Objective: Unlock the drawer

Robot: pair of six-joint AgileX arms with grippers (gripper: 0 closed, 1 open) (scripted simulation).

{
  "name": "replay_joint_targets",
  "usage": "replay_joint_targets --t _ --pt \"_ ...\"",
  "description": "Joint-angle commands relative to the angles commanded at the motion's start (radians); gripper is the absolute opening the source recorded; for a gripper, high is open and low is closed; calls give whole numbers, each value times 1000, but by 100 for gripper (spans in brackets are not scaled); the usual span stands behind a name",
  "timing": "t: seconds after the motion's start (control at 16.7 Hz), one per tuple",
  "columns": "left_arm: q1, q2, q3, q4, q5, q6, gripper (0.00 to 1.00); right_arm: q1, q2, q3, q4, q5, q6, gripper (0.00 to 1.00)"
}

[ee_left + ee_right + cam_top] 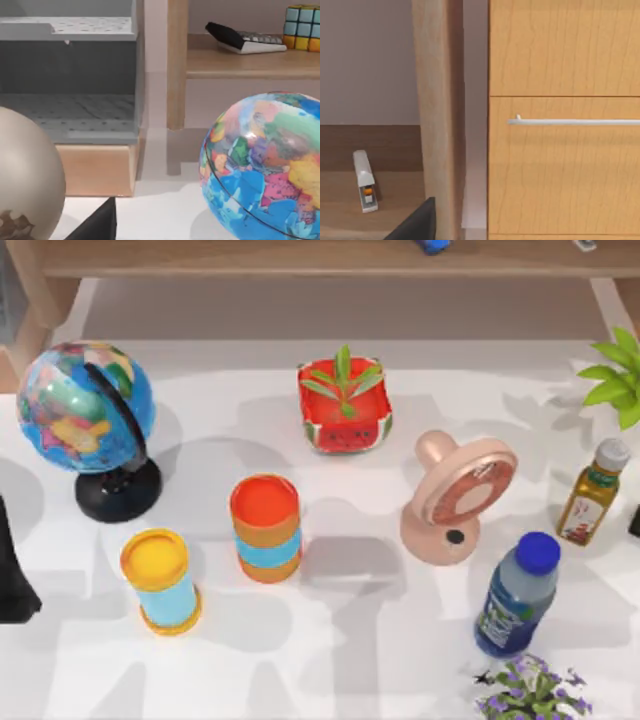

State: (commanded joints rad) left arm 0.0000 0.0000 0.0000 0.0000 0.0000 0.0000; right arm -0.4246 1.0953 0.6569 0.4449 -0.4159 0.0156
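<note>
The drawer shows in the right wrist view as a light wooden front with a slim silver handle running across it, shut flush beneath another wooden panel; beside it stands a wooden post, and past that a white stapler lies on a low shelf. On the white worktop, seen from above, a globe on a black stand sits at the left, with a yellow-lidded can and an orange-lidded can nearer the middle. A watermelon-patterned planter stands toward the back, a pink desk fan right of centre, and a blue-capped bottle and an oil bottle farther right. The left arm is a dark shape at the worktop's left edge (its tool's state I cannot tell). The left wrist view looks past the globe to a grey tray unit and a shelf bearing a calculator and a colour cube. A dark corner shows low in each wrist view; I cannot tell the right tool's state either.
</note>
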Motion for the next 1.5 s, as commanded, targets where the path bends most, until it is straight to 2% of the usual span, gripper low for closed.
replay_joint_targets --t 0.3,0.54,0.72,1.26,1.5 --pt "0 0 0 0 0 0 100 3 8 2 7 1 -13 100" --pt "0 0 0 0 0 0 100 -11 155 66 103 -7 -163 100" --pt "0 0 0 0 0 0 100 -25 354 139 219 -13 -387 100" --pt "0 0 0 0 0 0 100 -42 982 367 612 -17 -1267 100" --pt "0 0 0 0 0 0 100 -38 1154 426 727 -10 -1505 100"
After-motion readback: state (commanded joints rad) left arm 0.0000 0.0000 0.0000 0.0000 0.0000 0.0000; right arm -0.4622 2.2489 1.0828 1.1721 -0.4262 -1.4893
